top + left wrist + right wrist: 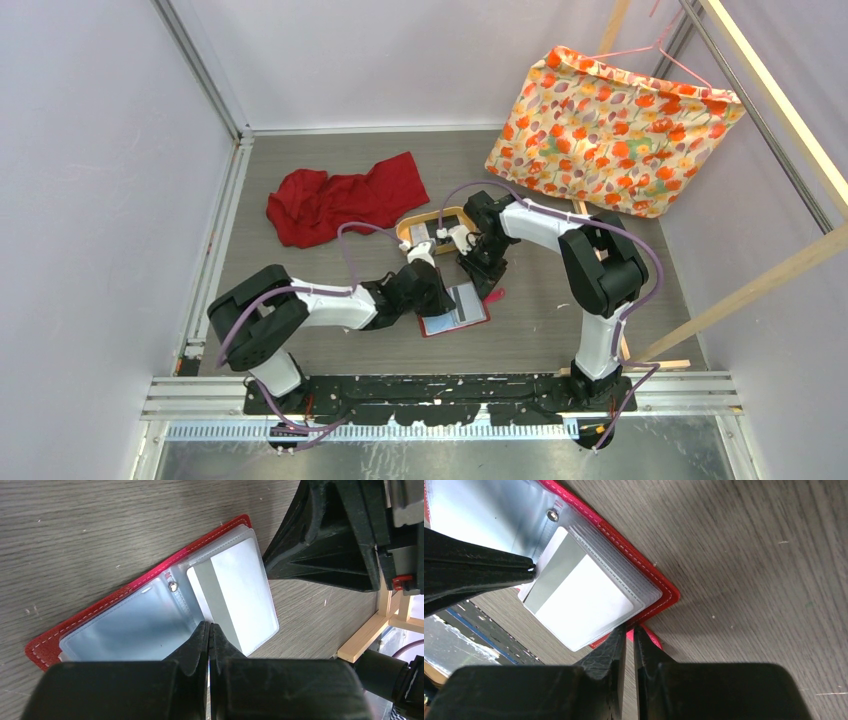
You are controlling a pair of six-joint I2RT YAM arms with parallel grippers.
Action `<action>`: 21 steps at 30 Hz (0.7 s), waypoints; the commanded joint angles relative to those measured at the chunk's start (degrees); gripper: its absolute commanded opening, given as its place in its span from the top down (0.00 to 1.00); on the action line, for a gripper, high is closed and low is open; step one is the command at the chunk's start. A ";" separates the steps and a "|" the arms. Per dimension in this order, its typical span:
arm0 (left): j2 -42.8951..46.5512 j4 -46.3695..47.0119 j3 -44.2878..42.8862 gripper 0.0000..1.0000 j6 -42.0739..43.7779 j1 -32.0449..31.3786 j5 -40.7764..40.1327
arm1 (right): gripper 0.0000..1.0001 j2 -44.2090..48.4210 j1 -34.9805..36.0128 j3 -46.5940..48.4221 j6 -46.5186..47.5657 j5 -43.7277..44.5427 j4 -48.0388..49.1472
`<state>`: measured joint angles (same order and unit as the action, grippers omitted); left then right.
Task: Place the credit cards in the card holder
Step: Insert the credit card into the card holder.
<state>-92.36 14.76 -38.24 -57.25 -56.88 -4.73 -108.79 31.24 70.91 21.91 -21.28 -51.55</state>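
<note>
We look down from high behind on the whole grey wood-grain table (300, 165). Both close, downward wrist views share the open red leather-like card holder (125, 625).

Tight around the open card holder (458, 308) at mid-bench (530, 340). Hemmed on its left by the left pincer (208, 628), closed, tips down on the inner pockets. Hemmed on its right by the right pincer (629, 631), tips at the holder's outer corner. Just behind, blocked by the oval tray (403, 228), with the right arm bent across its right end.

Farther back left, a crumpled red cloth (340, 200). Back right, a floral bag (610, 130) hanging over the bench, and a wooden beam (760, 283) slanting along the right side.

Free to pass:
- bare strip in front of the holder toward the arm bases
- narrow strip along the left wall beside the cloth
- back middle between cloth and bag
</note>
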 commanded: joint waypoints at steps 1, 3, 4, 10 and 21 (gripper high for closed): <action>-0.54 4.79 -3.09 1.00 1.68 -0.16 1.43 | 0.83 1.68 -0.19 1.88 -0.24 -1.44 -0.39; -0.29 5.17 -3.16 1.00 1.86 -0.16 1.78 | 0.83 2.10 -0.42 1.84 -0.07 -1.35 -0.40; 0.13 5.18 -3.04 1.00 2.04 -0.16 1.73 | 0.83 2.51 -0.60 1.79 0.01 -1.27 -0.36; 6.35 2.38 -0.34 0.93 4.39 -0.16 -1.43 | 0.78 6.40 -1.85 0.92 1.12 -1.17 0.03; 22.38 -5.23 4.70 0.69 13.55 0.59 -6.47 | 0.74 17.85 -5.36 -1.12 7.15 -7.90 -1.79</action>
<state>-76.36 13.63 -34.76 -49.80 -56.71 -6.98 -97.58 27.49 70.35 25.41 -24.27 -51.99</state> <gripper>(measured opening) 0.250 0.257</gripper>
